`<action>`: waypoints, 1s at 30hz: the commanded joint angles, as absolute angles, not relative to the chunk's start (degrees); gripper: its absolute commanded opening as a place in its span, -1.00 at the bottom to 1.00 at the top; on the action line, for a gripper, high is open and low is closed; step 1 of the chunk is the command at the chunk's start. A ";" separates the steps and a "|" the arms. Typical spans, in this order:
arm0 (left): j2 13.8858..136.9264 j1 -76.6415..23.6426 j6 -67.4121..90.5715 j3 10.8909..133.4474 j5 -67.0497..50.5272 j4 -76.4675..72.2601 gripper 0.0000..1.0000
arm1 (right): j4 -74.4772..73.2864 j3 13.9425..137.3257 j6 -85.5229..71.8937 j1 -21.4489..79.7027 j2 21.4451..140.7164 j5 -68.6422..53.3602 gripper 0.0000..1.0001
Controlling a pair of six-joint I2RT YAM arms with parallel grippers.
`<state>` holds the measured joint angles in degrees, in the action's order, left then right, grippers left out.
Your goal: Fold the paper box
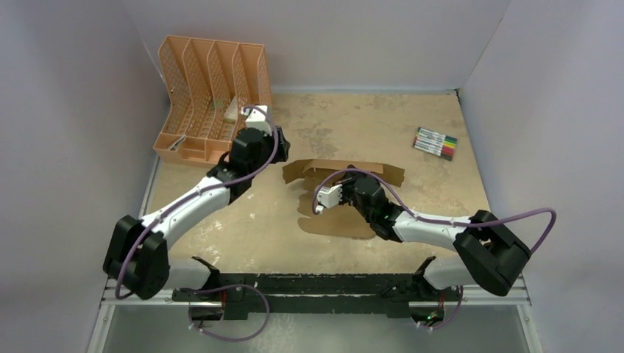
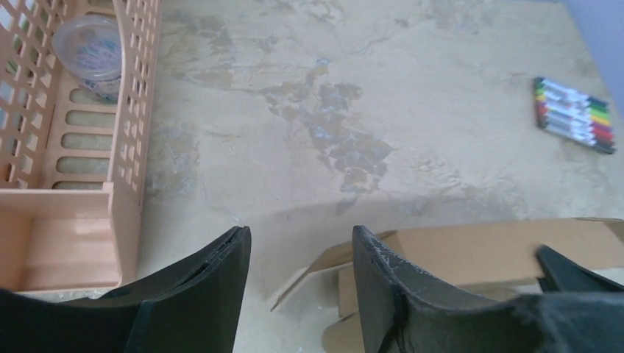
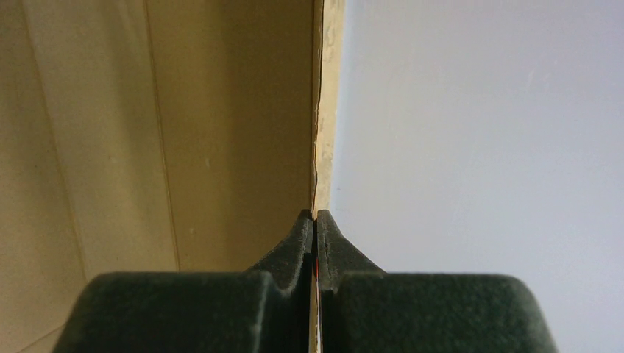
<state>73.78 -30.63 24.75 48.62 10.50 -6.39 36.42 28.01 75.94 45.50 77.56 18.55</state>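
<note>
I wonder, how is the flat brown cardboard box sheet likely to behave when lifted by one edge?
The brown cardboard box sheet looks thin, edge-on in the right gripper, so probably light, bending at its creases. Its raised flap suggests it holds folds rather than flopping. Pushed, it would likely slide on the table.
</note>
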 commanded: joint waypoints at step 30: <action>90.90 -28.37 25.18 55.12 -14.95 5.71 -0.39 | 37.86 27.72 82.07 47.03 76.81 18.49 -1.00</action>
<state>94.37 -26.81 22.57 56.86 -12.53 9.98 35.51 28.01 80.01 46.22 76.60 18.52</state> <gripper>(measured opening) 0.309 0.008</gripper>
